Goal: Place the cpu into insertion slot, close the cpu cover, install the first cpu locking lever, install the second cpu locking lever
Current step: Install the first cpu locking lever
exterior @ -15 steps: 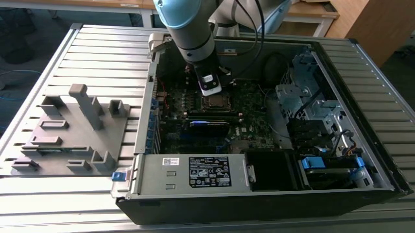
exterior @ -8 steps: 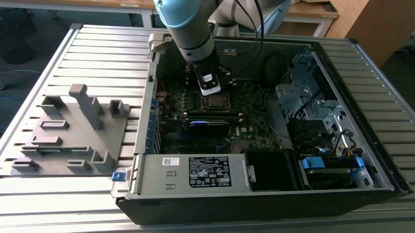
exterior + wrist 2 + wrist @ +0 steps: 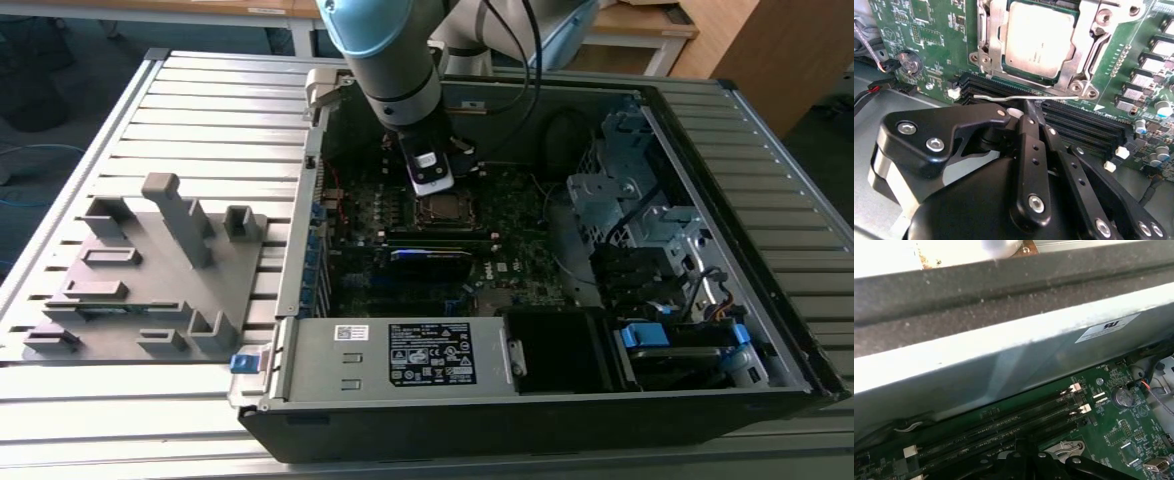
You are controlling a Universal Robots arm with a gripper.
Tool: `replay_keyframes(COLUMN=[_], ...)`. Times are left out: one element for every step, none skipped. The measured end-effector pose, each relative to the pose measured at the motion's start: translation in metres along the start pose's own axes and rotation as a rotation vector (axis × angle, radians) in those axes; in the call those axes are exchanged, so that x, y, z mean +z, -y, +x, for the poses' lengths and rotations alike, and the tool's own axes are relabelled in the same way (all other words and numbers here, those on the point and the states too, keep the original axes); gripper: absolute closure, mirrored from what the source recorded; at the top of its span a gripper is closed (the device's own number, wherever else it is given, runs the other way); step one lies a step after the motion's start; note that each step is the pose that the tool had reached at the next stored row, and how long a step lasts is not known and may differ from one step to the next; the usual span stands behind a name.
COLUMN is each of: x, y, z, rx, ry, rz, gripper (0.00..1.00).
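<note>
The cpu (image 3: 1040, 37) is sitting under the closed cpu cover (image 3: 997, 30) mid-motherboard (image 3: 939, 45), just beside the memory slots (image 3: 1074, 125), where the gripper (image 3: 1029, 107), its jaws closed together, is touching the thin locking lever (image 3: 999, 98), which probably wants steady, non-slipping pressure toward its hook; the power supply's black label (image 3: 430, 353) is carrying dense white print.

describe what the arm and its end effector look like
The arm has a pale blue joint cover above a silver-grey tube, then a dark wrist carrying a small white-and-black module. Black cables hang behind it. In the second wrist view the end effector is matte black: flat jointed links pinned with shiny silver bolts, on a rounded black body with a silver band.
</note>
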State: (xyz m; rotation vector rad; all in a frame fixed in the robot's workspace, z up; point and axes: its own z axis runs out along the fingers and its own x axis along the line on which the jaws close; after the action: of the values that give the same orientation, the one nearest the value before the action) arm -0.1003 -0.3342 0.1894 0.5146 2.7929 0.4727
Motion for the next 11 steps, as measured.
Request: replay_keyframes(x=[0.0000, -0.0005, -0.0014, -0.0027, -0.0045, -0.0060, -0.0064, -0.0064, -0.0064, -0.0066, -0.0070], y=[0.0000, -0.0002, -0.0006, -0.0011, -0.0018, -0.0024, -0.0026, -0.0026, -0.0026, -0.0026, -0.0027], z=[0.0000, -0.0001, -0.0003, -0.0006, -0.0009, -0.0012, -0.0014, -0.0014, -0.0014, -0.0014, -0.0015], rx=[0.000, 0.000, 0.000, 0.000, 0.000, 0.000, 0.000, 0.000, 0.000, 0.000, 0.000], ry=[0.0000, -0.0001, -0.0001, 0.0000, 0.0000, 0.0000, 0.0001, 0.0001, 0.0001, 0.0001, -0.0001], rz=[0.0001, 0.0004, 0.0001, -0.0002, -0.0001, -0.0002, -0.0003, -0.0004, -0.0004, -0.0004, 0.0000], gripper=[0.90, 0.90, 0.90, 0.90, 0.90, 0.90, 0.90, 0.90, 0.90, 0.90, 0.90])
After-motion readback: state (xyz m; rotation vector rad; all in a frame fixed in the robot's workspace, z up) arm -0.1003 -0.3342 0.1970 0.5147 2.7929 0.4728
